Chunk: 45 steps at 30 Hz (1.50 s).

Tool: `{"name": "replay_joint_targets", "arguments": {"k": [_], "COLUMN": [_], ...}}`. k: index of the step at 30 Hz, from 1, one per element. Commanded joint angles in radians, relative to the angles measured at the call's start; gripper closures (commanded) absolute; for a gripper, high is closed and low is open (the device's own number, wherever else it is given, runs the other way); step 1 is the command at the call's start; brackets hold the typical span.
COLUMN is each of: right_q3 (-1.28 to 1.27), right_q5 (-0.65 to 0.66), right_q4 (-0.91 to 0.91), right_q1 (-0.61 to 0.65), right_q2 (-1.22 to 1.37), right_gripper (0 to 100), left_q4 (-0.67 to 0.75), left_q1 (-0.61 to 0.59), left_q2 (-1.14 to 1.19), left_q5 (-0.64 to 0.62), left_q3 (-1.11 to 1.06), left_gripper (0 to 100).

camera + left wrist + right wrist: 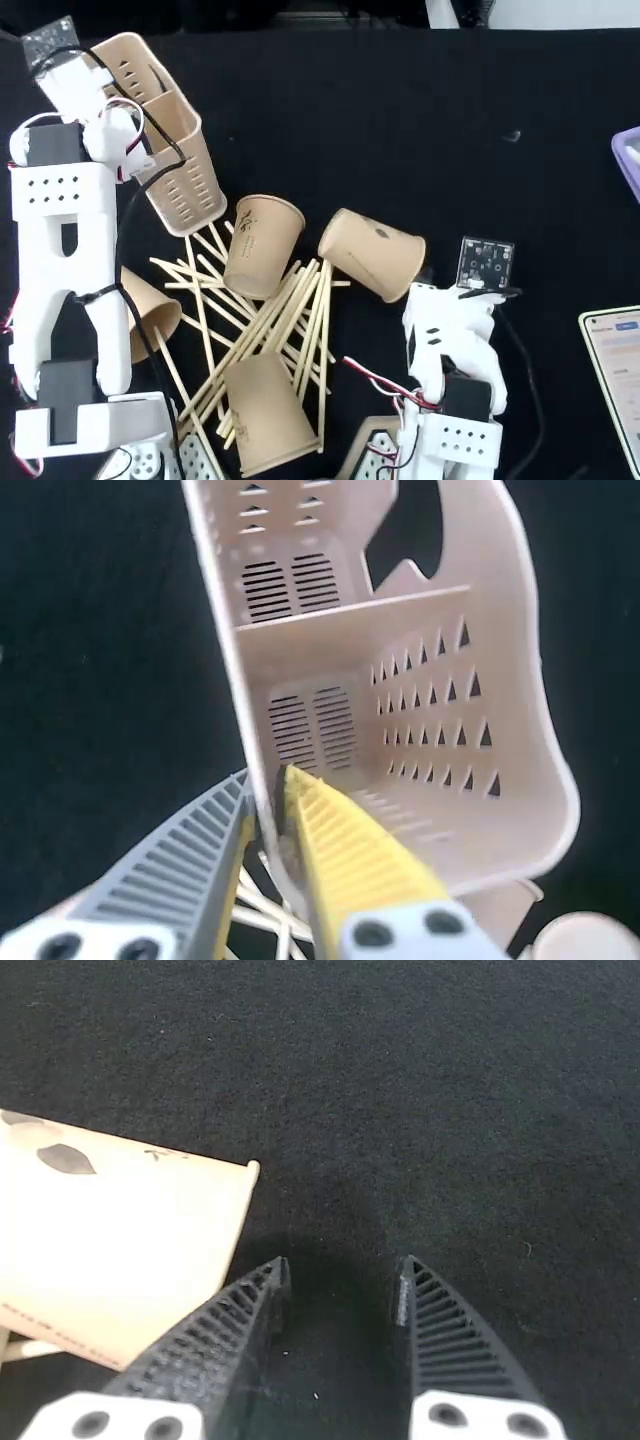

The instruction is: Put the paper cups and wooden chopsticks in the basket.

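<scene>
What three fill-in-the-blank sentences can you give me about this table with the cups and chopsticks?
1. The left gripper is shut on a wall of the ____.
2. Outside it, ____ paper cups sit on the table.
3. The right gripper is ____, beside one tipped cup.

Missing words: basket; four; open.

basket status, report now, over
Left gripper shut on basket wall, basket empty. Right gripper open, beside a cup, holding nothing. Four cups and chopsticks scattered on table.
</scene>
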<state>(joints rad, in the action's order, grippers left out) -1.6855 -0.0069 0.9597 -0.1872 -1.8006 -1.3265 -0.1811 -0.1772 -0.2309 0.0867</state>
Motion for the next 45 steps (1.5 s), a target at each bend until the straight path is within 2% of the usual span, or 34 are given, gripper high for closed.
{"name": "replay_joint_targets", "arguments": {"k": [1,6,11,15,19,23,25,31,34,37,40,45], "right_q3": [0.007,0.113,0.341,0.549,0.76,1.003,1.118,1.342,1.402,1.449,1.471,1.431], "right_q5": [0.012,0.012,0.118,0.138,0.137,0.121,0.075,-0.141,-0.164,-0.164,-0.164,-0.163], "right_q4": [-0.017,-0.081,-0.091,-0.091,-0.098,-0.098,-0.104,-0.247,-0.278,-0.281,-0.284,-0.27], "right_q1": [-0.025,-0.026,-0.012,0.066,0.143,0.232,0.269,0.276,0.298,0.322,0.327,0.227], "right_q2": [-0.093,-0.091,-0.09,-0.033,0.199,0.521,0.68,1.109,1.283,1.402,1.455,1.446], "right_gripper": [81.6,81.8,81.8,81.9,81.9,81.9,81.9,81.9,81.9,81.6,81.5,81.8], "left_q4": [0.091,0.193,0.193,0.193,0.192,0.199,0.201,0.201,0.201,0.201,0.201,0.199], "left_q1": [0.053,0.084,0.13,0.18,0.203,0.203,0.199,0.203,0.226,0.248,0.28,0.308], "left_q2": [-0.044,-0.046,-0.046,-0.046,-0.037,-0.044,-0.037,-0.044,-0.046,-0.046,-0.046,-0.046], "left_q5": [0.152,0.281,0.358,0.416,0.476,0.485,0.485,0.485,0.485,0.502,0.608,0.778], "left_q3": [0.024,0.05,0.101,0.111,0.108,0.11,0.114,0.073,0.053,0.044,0.045,0.044], "left_gripper": [97,97,97,97,97,97,97,97,97,97,97,97]}}
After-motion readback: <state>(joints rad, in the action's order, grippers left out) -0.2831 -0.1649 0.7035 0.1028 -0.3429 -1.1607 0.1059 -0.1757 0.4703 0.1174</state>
